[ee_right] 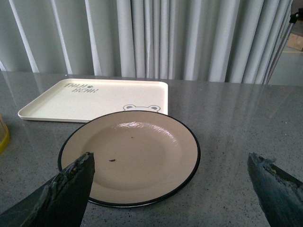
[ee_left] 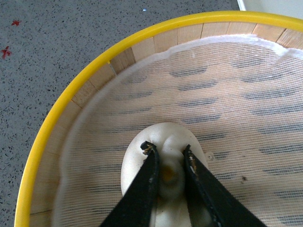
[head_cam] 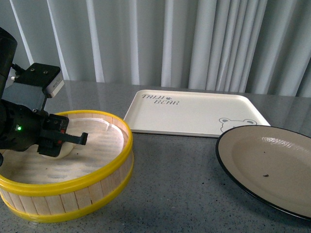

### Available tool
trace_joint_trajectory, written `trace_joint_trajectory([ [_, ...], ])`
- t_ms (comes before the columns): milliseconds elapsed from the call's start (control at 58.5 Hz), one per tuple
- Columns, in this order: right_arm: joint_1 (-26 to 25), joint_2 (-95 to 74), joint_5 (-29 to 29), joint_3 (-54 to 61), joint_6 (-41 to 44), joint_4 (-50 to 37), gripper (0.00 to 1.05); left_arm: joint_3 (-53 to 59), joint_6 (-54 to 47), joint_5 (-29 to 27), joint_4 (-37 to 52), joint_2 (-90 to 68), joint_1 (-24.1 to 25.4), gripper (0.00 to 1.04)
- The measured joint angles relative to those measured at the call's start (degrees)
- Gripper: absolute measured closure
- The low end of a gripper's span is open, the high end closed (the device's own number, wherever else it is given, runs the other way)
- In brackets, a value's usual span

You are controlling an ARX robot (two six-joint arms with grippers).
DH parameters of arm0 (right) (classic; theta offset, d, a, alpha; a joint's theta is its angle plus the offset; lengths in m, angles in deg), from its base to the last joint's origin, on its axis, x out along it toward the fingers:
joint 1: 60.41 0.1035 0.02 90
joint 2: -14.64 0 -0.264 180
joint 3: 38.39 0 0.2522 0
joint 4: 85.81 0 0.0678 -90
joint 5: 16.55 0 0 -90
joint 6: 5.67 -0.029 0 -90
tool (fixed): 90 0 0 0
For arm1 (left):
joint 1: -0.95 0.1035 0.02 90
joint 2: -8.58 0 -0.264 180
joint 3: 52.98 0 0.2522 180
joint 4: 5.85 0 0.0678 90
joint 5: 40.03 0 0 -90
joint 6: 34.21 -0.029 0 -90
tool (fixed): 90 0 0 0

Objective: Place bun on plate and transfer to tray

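The white bun lies on the mesh liner inside the yellow-rimmed steamer basket. My left gripper is shut on the bun, its black fingers pinching the pleated top. In the front view the left gripper reaches down into the basket at the left, and the bun shows only as a pale patch under it. The beige plate with its black rim sits bare on the grey table, just ahead of my open right gripper. Behind it lies the cream tray with bear lettering. In the front view the plate is at right, the tray behind.
The steamer basket wall stands well clear of the bun. Pale curtains hang behind the grey speckled table. Small red marks lie on the table outside the basket.
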Motion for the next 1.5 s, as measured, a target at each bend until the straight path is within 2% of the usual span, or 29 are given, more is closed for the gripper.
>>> trace_joint_trajectory([
  [68,0.00,0.00,0.00,0.00,0.00,0.00,0.08,0.00,0.07,0.37,-0.55,0.98,0.00,1.01],
  [427,0.00,0.00,0.00,0.00,0.00,0.00,0.08,-0.66,1.79,4.11,-4.37,8.02,-2.49,1.01],
  [666,0.00,0.00,0.00,0.00,0.00,0.00,0.08,-8.31,2.62,5.01,-5.40,9.86,-9.97,1.01],
  [871,0.00,0.00,0.00,0.00,0.00,0.00,0.08,-18.53,1.25,4.85,-6.45,3.02,-17.97,1.01],
  [1059,0.00,0.00,0.00,0.00,0.00,0.00,0.08,-27.85,1.20,9.25,-7.85,-6.19,-24.98,1.01],
  [1264,0.00,0.00,0.00,0.00,0.00,0.00,0.08,-35.08,0.72,12.61,-9.27,-13.68,-29.51,1.01],
  [1504,0.00,0.00,0.00,0.00,0.00,0.00,0.08,-43.45,-1.51,15.87,-11.93,-21.31,-31.30,1.01],
])
